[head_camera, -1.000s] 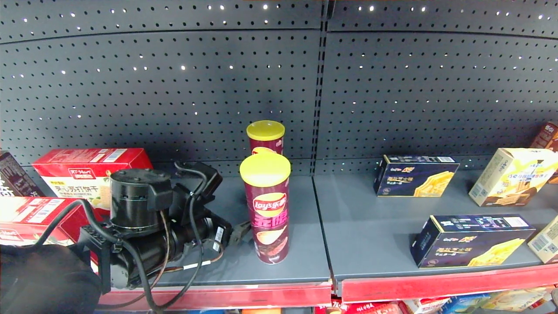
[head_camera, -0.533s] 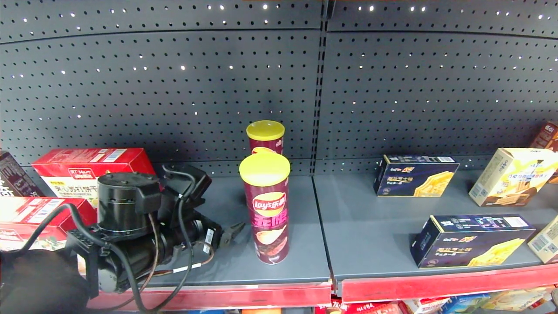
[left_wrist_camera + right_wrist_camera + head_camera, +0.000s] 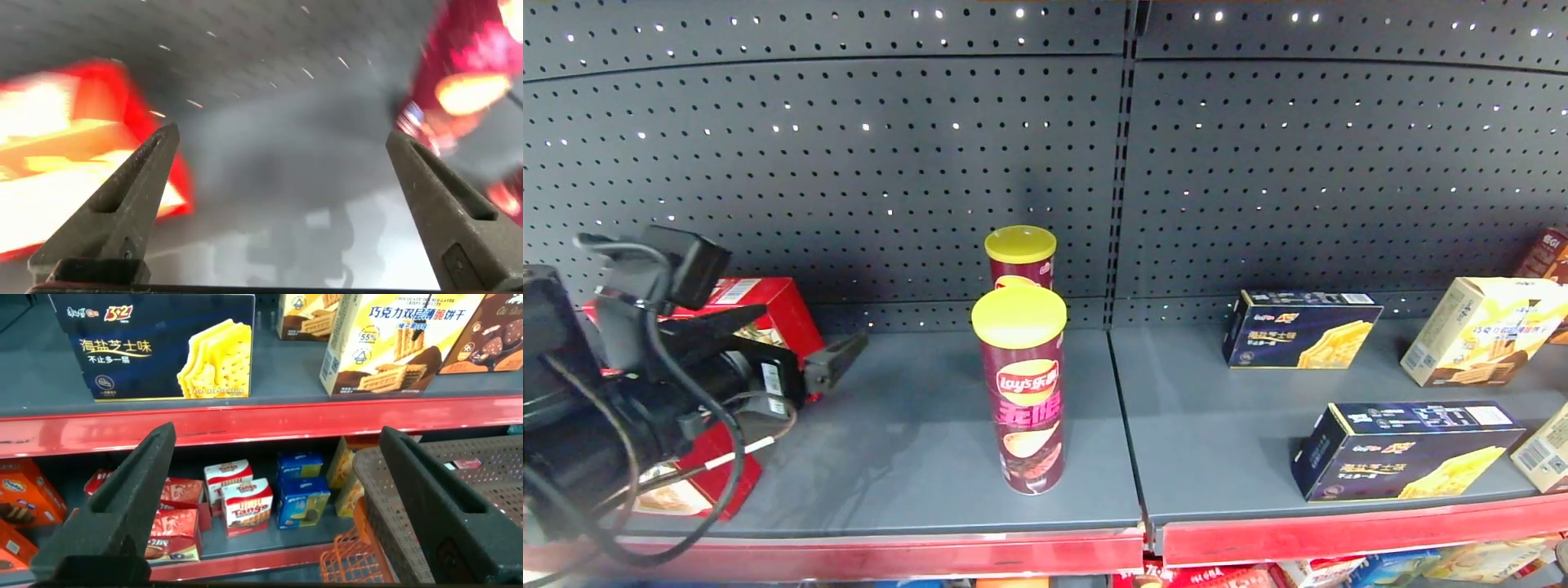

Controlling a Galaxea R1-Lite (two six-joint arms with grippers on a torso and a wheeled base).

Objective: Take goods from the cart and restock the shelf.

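Two maroon chip cans with yellow lids stand upright on the grey shelf (image 3: 907, 441), the front can (image 3: 1023, 392) ahead of the rear can (image 3: 1019, 255) near the pegboard. My left gripper (image 3: 809, 339) hovers over the shelf's left part, well left of the front can and in front of a red box (image 3: 772, 306). In the left wrist view my left gripper (image 3: 282, 135) stands open and holds nothing, with the red box (image 3: 57, 155) on one side and a can (image 3: 470, 77) on the other. My right gripper (image 3: 278, 434) is open and bare, in front of the red shelf edge (image 3: 270, 416).
Dark blue cracker boxes (image 3: 1405, 449) (image 3: 1298, 329) and a yellow box (image 3: 1474, 331) lie on the right shelf section. The right wrist view has a dark blue box (image 3: 155, 343), a yellow box (image 3: 392, 339), small goods on a lower shelf (image 3: 245, 508), and a mesh cart basket (image 3: 441, 498).
My left arm has drawn back to the left and risen, leaving a wide gap to the front can. Both cans stand where they were.
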